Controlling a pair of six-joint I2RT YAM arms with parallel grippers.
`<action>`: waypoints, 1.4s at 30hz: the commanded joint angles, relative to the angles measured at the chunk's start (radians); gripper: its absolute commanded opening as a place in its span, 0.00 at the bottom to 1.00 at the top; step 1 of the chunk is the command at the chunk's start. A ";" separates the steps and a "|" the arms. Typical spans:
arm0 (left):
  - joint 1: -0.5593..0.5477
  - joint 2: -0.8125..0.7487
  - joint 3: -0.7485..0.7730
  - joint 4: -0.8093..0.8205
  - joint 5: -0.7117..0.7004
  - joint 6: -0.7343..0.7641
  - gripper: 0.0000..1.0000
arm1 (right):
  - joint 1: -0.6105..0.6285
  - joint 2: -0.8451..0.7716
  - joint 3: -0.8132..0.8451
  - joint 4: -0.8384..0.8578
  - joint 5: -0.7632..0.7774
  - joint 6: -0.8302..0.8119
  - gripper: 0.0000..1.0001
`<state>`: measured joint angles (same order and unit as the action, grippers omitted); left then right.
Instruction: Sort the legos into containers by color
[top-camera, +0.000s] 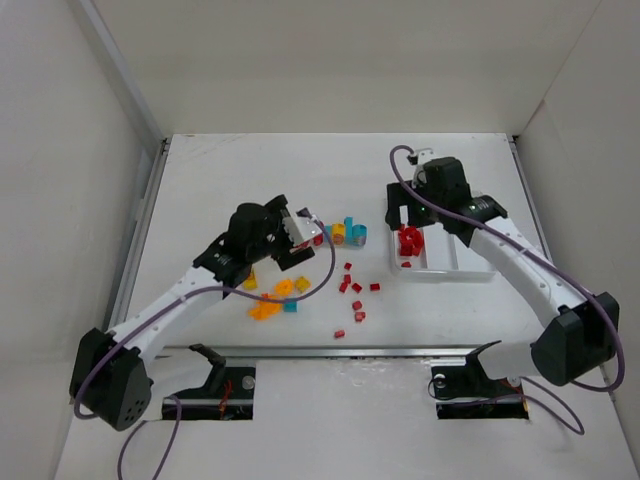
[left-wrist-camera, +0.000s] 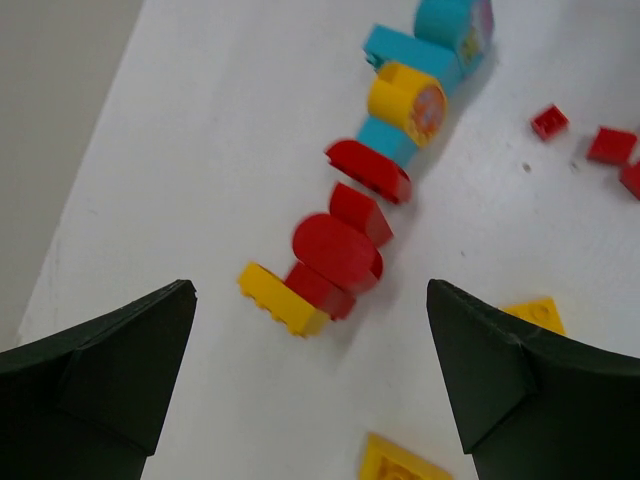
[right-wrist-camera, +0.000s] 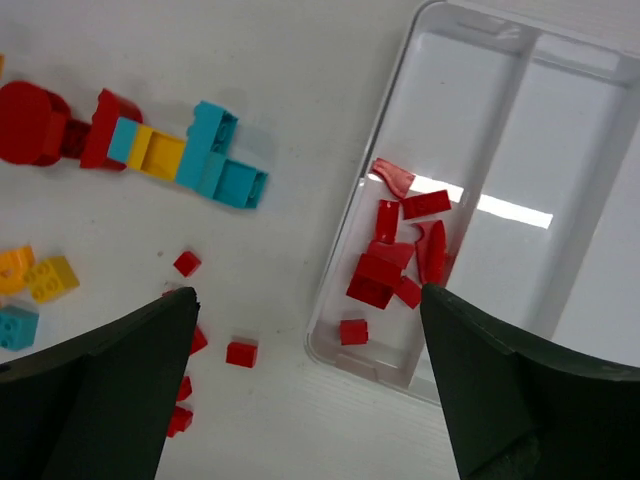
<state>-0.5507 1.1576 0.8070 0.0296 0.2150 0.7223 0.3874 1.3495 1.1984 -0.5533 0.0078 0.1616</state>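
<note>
- Left gripper (top-camera: 306, 232) (left-wrist-camera: 310, 300): spread wide, pinching nothing. It hangs well above the left end of the brick row, near the middle of the bench (top-camera: 240, 170).
- Brick row (top-camera: 340, 235): joined red, yellow and cyan pieces lying flat on the bench. It runs left to right in the top view and ends near the tray's left wall, not touching it.
- Left wrist view: rounded red pieces (left-wrist-camera: 338, 250) and a yellow brick (left-wrist-camera: 283, 300) lie on the bench between the two fingers (left-wrist-camera: 110, 370), touching neither.
- Farther along the same row sit a yellow cylinder piece (left-wrist-camera: 405, 100) and cyan pieces (left-wrist-camera: 420, 45).
- Right gripper (top-camera: 408, 215) (right-wrist-camera: 310, 295): also spread wide, holding nothing. It hovers above the tray's left wall and left compartment.
- Tray (top-camera: 450, 272) (right-wrist-camera: 430, 20): white, with three narrow compartments side by side. It sits on the right half of the bench, between the middle and the right edge.
- Red pile (top-camera: 408, 241) (right-wrist-camera: 395, 265): about ten red bricks in the tray's left compartment, bunched toward its near end.
- Loose red bricks (top-camera: 352, 285) (right-wrist-camera: 240, 352): small singles scattered on the bench between the row and the near edge, apart from each other.
- Orange-yellow cluster (top-camera: 268, 307): lies toward the near edge, left of centre, beside the left arm. One cyan brick (top-camera: 290, 306) is right beside it.
- A single yellow brick (top-camera: 250, 281) lies just behind that cluster, close to the left arm.
</note>
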 joint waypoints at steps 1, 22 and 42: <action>0.005 -0.122 -0.081 -0.053 0.026 0.025 1.00 | 0.054 0.020 0.021 -0.016 -0.039 -0.091 0.94; -0.009 -0.386 -0.489 0.457 -0.254 -0.652 1.00 | 0.372 0.318 -0.131 -0.071 0.146 0.348 0.76; -0.020 -0.429 -0.522 0.500 -0.295 -0.682 1.00 | 0.372 0.363 -0.148 -0.014 0.176 0.391 0.28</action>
<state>-0.5678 0.7486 0.3000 0.4740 -0.0875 0.0494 0.7559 1.7233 1.0573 -0.5964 0.1699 0.5274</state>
